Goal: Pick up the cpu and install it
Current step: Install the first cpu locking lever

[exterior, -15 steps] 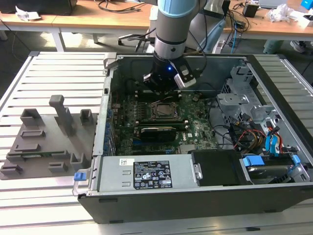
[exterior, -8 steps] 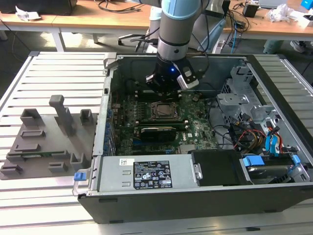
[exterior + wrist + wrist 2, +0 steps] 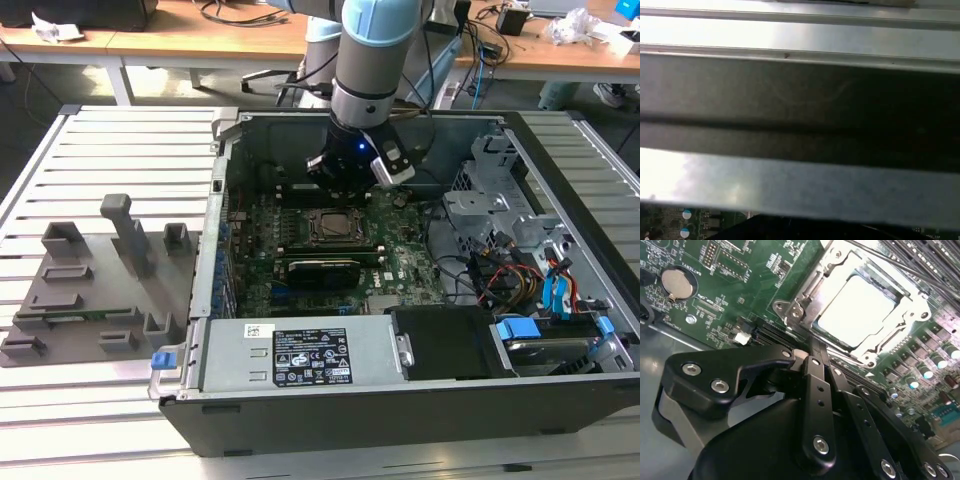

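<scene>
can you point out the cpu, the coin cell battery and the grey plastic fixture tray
cpu [image 3: 860, 310]: second wrist view, middle of its bright metal top plate, seated in the socket.
coin cell battery [image 3: 677, 282]: second wrist view, its round silver face.
grey plastic fixture tray [image 3: 75, 300]: exterior view, flat base on the exterior view's left.

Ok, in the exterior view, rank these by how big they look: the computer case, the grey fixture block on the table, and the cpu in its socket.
Largest to smallest in the exterior view:
1. The computer case, far the biggest.
2. The grey fixture block, beside it on the exterior view's left.
3. The cpu, a small square seated in the socket on the motherboard.
</scene>
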